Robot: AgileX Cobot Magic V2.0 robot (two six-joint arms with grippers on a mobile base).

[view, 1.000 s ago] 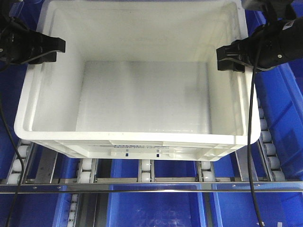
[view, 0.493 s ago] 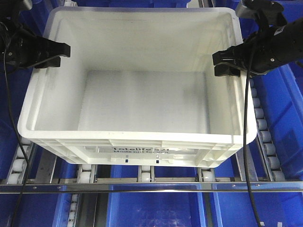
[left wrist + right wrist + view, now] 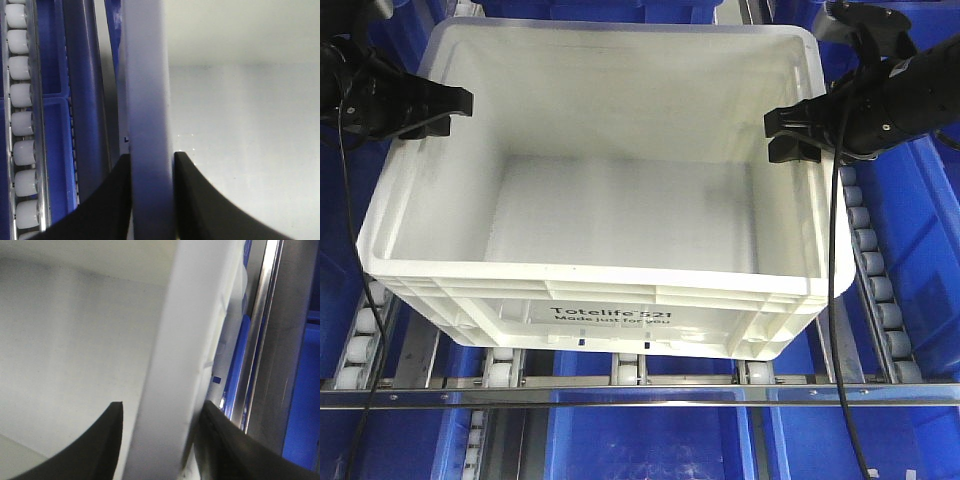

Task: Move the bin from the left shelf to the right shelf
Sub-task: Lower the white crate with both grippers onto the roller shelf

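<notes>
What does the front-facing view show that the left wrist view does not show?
Only the front-facing view shows the whole bin, its "Totelife 521" print, the right pincer and the shelf's front rail. Only the left wrist view shows, from close up, the left pincer with one finger on each side of the bin's wall. Both show the white bin, the rollers and blue bins.

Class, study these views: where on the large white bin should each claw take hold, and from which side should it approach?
Grip the bin by the rims of its two short side walls, left claw on one, right claw opposite, each coming from above to straddle the wall. The thin upright walls fit between the fingers; it looks too wide for one claw.
</notes>
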